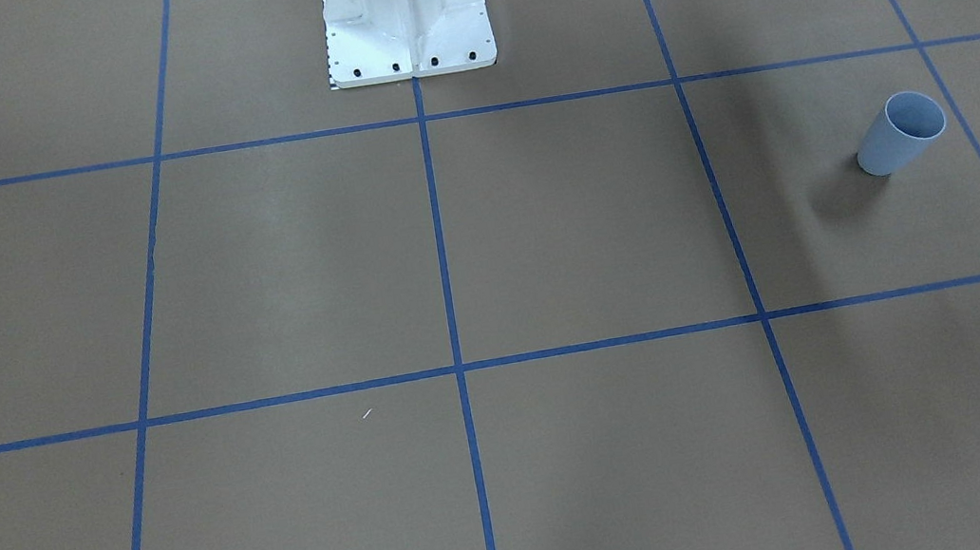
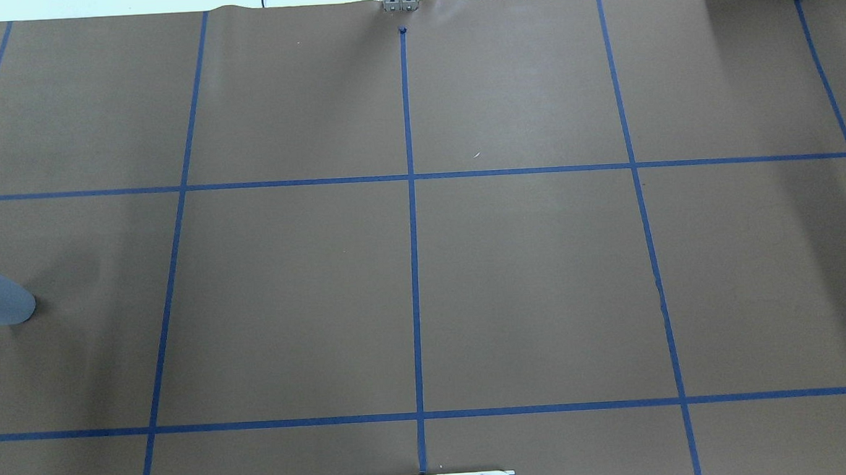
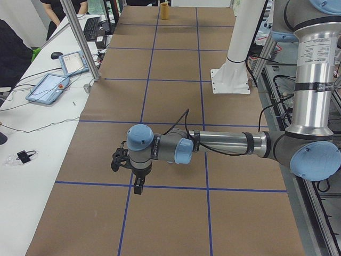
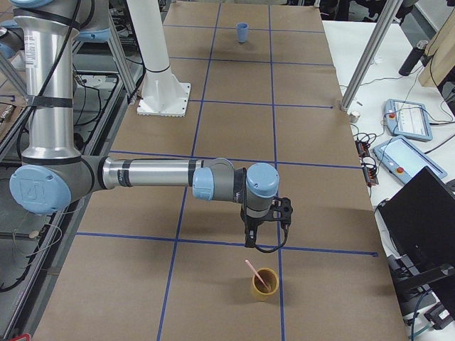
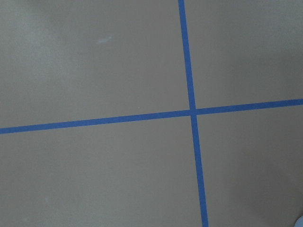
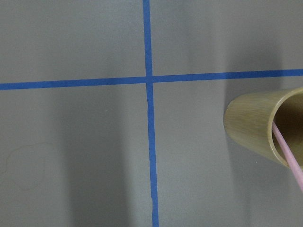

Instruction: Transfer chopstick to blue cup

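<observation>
In the front-facing view, a white metal pedestal (image 1: 405, 13) stands at the top middle of a brown paper-covered table (image 1: 579, 224) marked by a blue tape grid (image 1: 437, 225). The blue cup (image 1: 902, 133), a small pale blue plastic tumbler, stands upright well off to the pedestal's left-arm side, in the next row of squares forward.

From overhead, only the pedestal's bolted foot shows at the bottom edge. The blue cup is cut by the frame's left edge, far from that foot.

The left-end view shows the near arm stretched level over the table. The left gripper (image 3: 138, 190) points down above a tape line, on the camera's side of the pedestal. I cannot tell how its jaws stand. A tan cylindrical cup (image 3: 164, 10) sits at the far end, beyond the pedestal.

In the right-end view, the right gripper (image 4: 249, 243) hangs over a tape line, and its jaws cannot be judged either. Just beside it, toward the camera, the tan cylindrical cup holds the chopstick (image 4: 254, 273), a thin pink stick leaning against its rim. The blue cup stands far beyond the pedestal.

The left wrist camera sees paper, crossing tape and a sliver of the blue cup at the bottom right corner.

The right wrist camera shows the tan cup at the right edge, with the chopstick inside.
</observation>
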{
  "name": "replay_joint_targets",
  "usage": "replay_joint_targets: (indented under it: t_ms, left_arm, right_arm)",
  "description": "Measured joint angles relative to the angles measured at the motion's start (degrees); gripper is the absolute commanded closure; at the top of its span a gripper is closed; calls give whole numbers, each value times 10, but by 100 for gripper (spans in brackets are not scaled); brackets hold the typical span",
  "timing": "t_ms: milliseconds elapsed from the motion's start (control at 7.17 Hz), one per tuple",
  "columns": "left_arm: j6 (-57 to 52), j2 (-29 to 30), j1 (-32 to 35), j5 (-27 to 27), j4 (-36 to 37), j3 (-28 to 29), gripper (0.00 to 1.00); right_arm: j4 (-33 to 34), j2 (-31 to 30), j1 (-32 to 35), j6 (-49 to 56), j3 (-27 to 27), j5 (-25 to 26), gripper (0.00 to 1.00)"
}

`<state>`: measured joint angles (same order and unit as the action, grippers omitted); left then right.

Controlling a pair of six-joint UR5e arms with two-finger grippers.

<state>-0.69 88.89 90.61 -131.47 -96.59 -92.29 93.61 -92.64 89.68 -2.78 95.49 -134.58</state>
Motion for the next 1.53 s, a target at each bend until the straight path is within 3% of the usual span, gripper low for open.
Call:
replay_joint_targets:
  t_ms: [697,1533]
  left_arm:
    - [1,-5,-2,0,-4,-5,1]
    - [8,1,-50,-22,-5,-60,1]
  right_arm:
    - [0,-5,1,-3,15,-4,0]
    - [2,5,0,3,24,8,0]
